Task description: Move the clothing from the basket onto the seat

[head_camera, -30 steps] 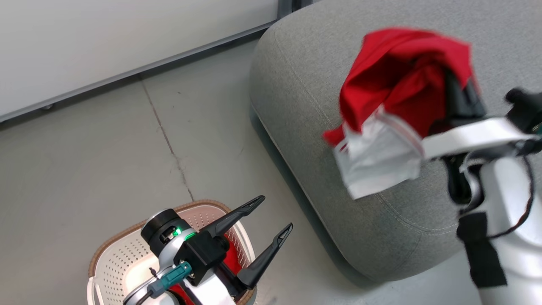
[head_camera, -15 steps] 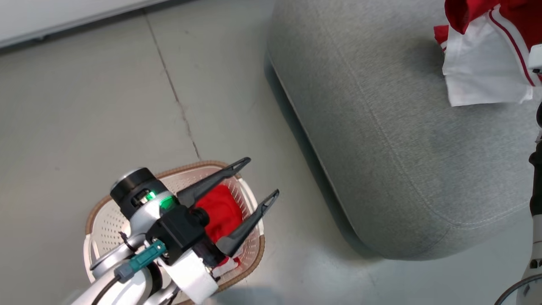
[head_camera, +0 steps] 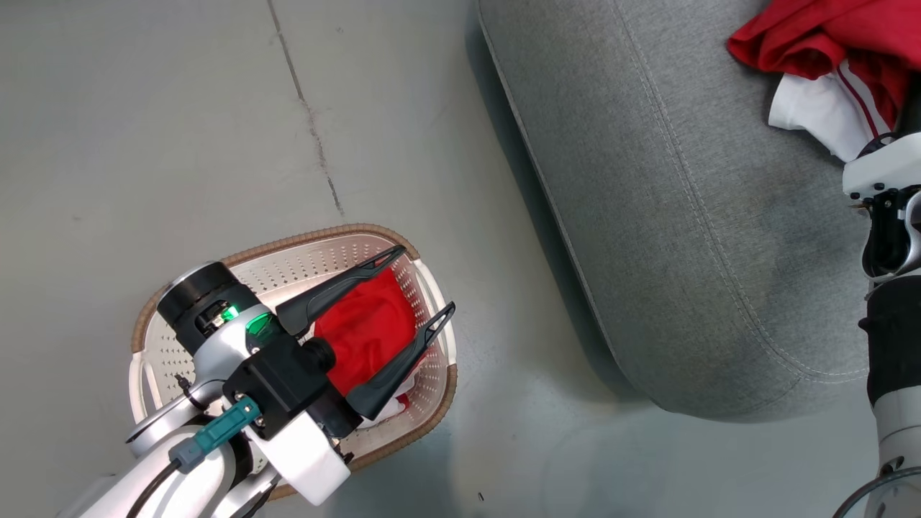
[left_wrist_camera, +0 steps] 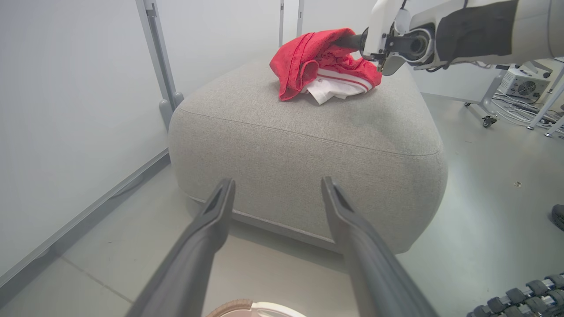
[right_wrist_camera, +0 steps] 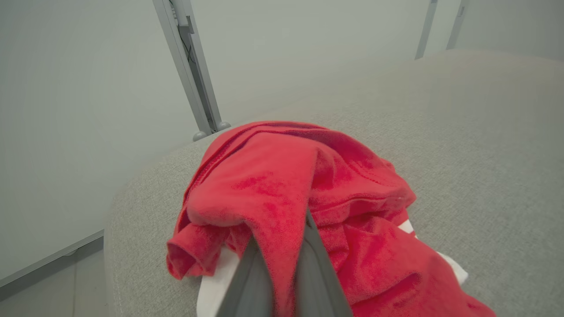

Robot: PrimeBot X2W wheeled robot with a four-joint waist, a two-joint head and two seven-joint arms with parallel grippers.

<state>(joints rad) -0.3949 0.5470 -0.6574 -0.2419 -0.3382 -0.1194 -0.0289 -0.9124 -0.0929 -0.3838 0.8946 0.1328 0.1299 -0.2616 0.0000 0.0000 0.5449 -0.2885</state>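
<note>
Since a second ago the red-and-white garment (left_wrist_camera: 321, 66) has gone from dangling in the air to resting on top of the seat (left_wrist_camera: 304, 145). The head camera has also tipped down, so the basket (head_camera: 288, 248) is showing more fully; that is the view shifting, not the basket.

The right end effector (right_wrist_camera: 284, 237) is still clamping a fold of the garment: its fingers are nearly together with red fabric pinched between them and draped over the tips. The fabric is heaping and going slack, so my read is that the seat is carrying the weight and release is the next step. It is sitting close to the seat's rounded edge.

The left end effector (head_camera: 424, 279) is hovering over the basket with its fingers spread wide and nothing between them. It is pointing toward the seat, not down. That looks like staging for the next pick.

The remaining red garment (head_camera: 363, 331) is lying in the basket at the end nearer the seat, with a bit of white showing at its lower edge. So the task is only part done.

Surroundings:
- The basket is sitting on the floor (head_camera: 180, 108), near the seat but not touching it.
- A partition panel (left_wrist_camera: 66, 110) on posts is standing beside the seat.
- A small box with cables (left_wrist_camera: 522, 83) is lying well off to the side.
- Nothing is blocking the path from basket to seat.
- One risk is fabric snagging on the right fingers as they open.
</note>
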